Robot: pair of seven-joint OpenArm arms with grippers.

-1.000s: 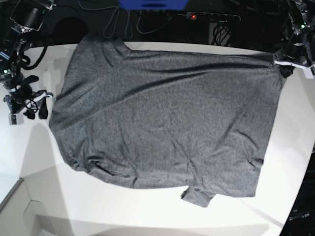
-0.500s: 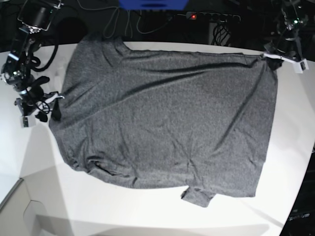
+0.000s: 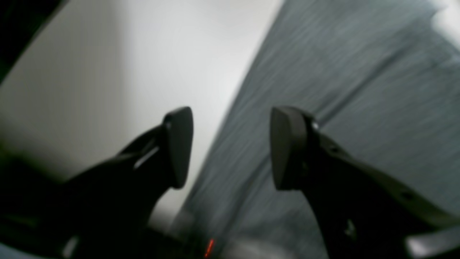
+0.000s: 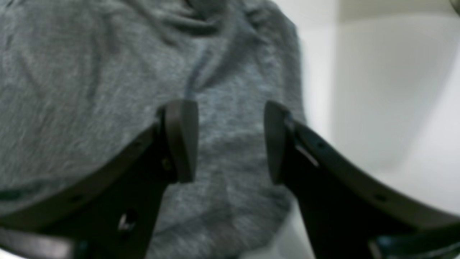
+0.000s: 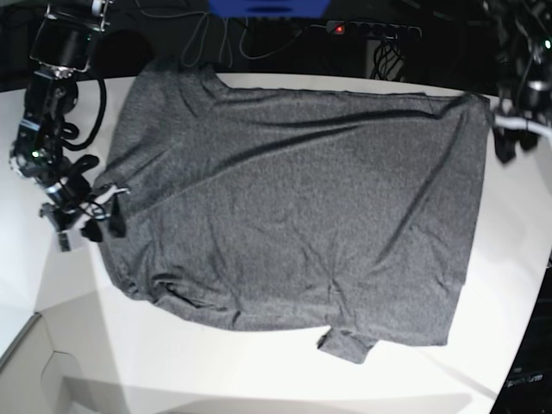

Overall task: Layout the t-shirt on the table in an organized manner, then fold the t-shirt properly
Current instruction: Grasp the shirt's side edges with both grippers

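A dark heather-grey knit t-shirt (image 5: 293,207) lies spread across the large, smooth white tabletop (image 5: 216,362), filling most of its middle in the base view. Its far edge runs close to the table's back rim, and a small folded flap of fabric juts out from its near hem. Long shallow creases cross the cloth diagonally, and a bunch of wrinkles gathers at the near corner on the view's left.

The right gripper (image 5: 102,217), black with 2 curved fingers, hangs at the shirt's edge on the view's left, its tips over the border of the fabric. Its wrist camera shows the fingers (image 4: 181,140) spread apart with grey knit visible between and below them and nothing pinched; whether the tips touch the cloth cannot be told from the blurred picture. White table shows just beyond the shirt's edge on that view's right.

The left gripper (image 5: 505,145) sits off the shirt's far corner on the base view's right, just beside the fabric and apart from it. Its wrist camera shows 2 dark fingers (image 3: 287,147) standing wide, holding nothing. The shirt's straight edge passes under the gap between them, with grey cloth under one finger and bare white table under the other. That picture is smeared with motion blur.

Beyond the table's back rim, black cables (image 5: 216,43) and a power strip with 1 small red light (image 5: 339,29) lie in shadow.
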